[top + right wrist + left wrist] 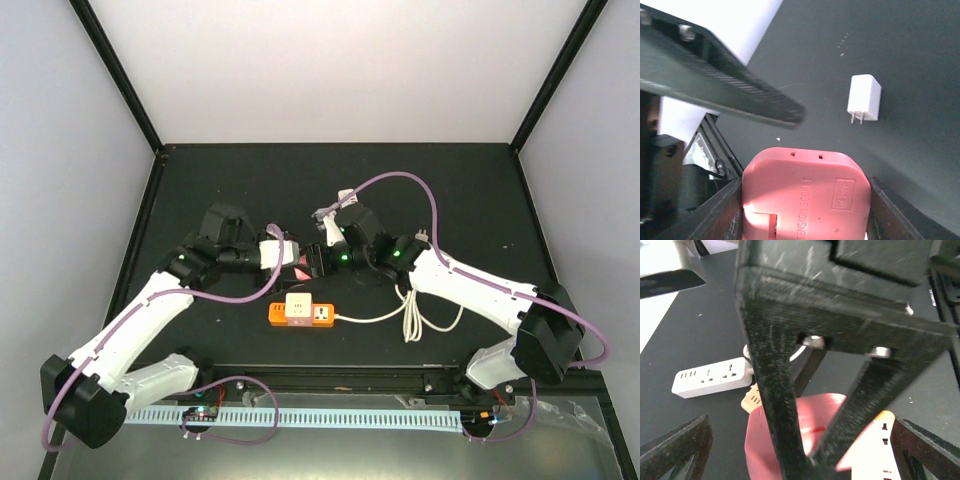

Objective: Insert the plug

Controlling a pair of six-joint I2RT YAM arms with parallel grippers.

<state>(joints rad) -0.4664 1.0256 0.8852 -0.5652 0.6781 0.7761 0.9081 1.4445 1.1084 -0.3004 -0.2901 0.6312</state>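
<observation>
Top view: both arms reach in and meet at mid frame over the black table [240,180]. The left gripper [283,254] and right gripper [313,260] are nose to nose, with a pink adapter [805,195] between them. The power strip [300,312], orange sides and white face, lies flat just below the grippers in the frame, close to the table's near edge. Its white cable [410,318] runs right and loops in a loose bundle under the right forearm.

Right wrist view: the pink adapter sits between the two dark fingers and touches both, so it is clamped, with its lettered face toward the camera. A white plug [864,98] lies on the table at upper right, well apart from the adapter. Its two prongs point down-frame and bare table surrounds it. The black bar across the upper left is likely the other gripper, very close.

Left wrist view: the left fingers [675,450] show at the bottom corners, spread wide and gripping nothing. The pink adapter is low in the centre, partly hidden behind a big black frame close to the lens. The strip's white face is at mid left.

Room: bare table in the upper half of the top view, back to the wall line. It is tight at centre, and the strip and cable fill the lower middle.
</observation>
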